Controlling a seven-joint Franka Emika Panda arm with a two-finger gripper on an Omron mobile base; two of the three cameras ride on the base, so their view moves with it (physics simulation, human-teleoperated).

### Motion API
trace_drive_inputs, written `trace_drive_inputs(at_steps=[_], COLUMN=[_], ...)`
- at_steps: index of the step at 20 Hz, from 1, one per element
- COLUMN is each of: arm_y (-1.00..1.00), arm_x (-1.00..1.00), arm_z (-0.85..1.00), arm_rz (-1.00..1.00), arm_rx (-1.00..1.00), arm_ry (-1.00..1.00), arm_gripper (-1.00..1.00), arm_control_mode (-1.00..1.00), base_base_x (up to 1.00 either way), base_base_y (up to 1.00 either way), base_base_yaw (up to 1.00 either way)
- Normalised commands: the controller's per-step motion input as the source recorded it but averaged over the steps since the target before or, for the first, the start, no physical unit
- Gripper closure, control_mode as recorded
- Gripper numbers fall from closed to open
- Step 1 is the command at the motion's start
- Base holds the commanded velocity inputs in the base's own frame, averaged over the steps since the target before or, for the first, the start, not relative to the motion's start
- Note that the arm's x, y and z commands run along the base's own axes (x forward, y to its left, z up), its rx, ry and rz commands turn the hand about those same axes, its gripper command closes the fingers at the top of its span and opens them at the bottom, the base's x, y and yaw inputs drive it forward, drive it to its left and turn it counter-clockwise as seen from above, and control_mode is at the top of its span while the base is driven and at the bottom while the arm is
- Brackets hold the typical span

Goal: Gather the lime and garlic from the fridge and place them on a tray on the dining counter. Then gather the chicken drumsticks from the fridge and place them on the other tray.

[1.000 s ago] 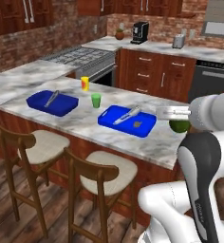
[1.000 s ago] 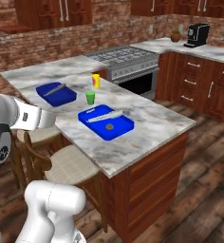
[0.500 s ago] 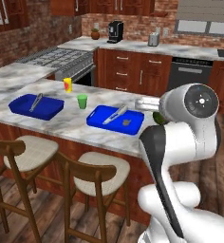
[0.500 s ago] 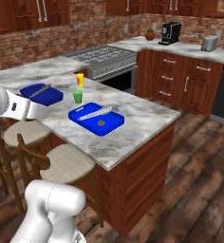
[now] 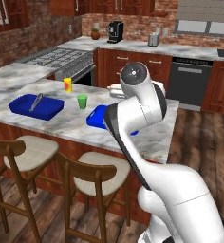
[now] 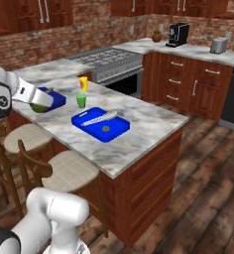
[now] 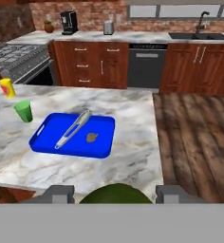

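Gripper [image 7: 113, 198] clamped on the lime [image 7: 115, 195], a dark green round seen between the two fingertips at 6 o'clock of the hand view; in the right base view the lime [image 6: 40, 105] rides at the arm's end over the near edge of the dining counter [image 6: 139, 124]. Not yet set down. Near blue tray [image 7: 73, 135] at 10 o'clock holds a slim grey utensil and a small brown speck; the speck's identity unclear. Far blue tray [image 5: 36, 106] also carries a utensil. By my reading, lime fetch nearly done; drumsticks still to come. Tabletop is veined marble; light green cup [image 7: 23, 110] and yellow cup [image 7: 6, 87] stand near. Room: brick walls, wooden cabinets, stove, coffee machine, wooden floor, two stools.
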Motion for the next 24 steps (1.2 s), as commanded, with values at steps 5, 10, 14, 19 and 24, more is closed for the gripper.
trace_drive_inputs(at_steps=[5,10,14,19,24], arm_y=[0.0,0.0,0.0,0.0,0.0], arm_x=[1.0,0.89,0.92,0.97,0.84], arm_z=[-0.05,-0.35,-0.35,-0.49,-0.5], arm_rz=[0.0,0.04,0.09,0.14,0.14], arm_rx=[0.0,0.01,0.01,0.06,0.11], arm_ry=[0.28,0.08,0.0,0.01,0.06], arm_gripper=[1.0,1.0,1.0,1.0,1.0], arm_control_mode=[-1.0,-1.0,-1.0,-1.0,-1.0], base_base_x=[0.0,0.0,0.0,0.0,0.0], base_base_y=[0.0,0.0,0.0,0.0,0.0], base_base_yaw=[0.0,0.0,0.0,0.0,0.0])
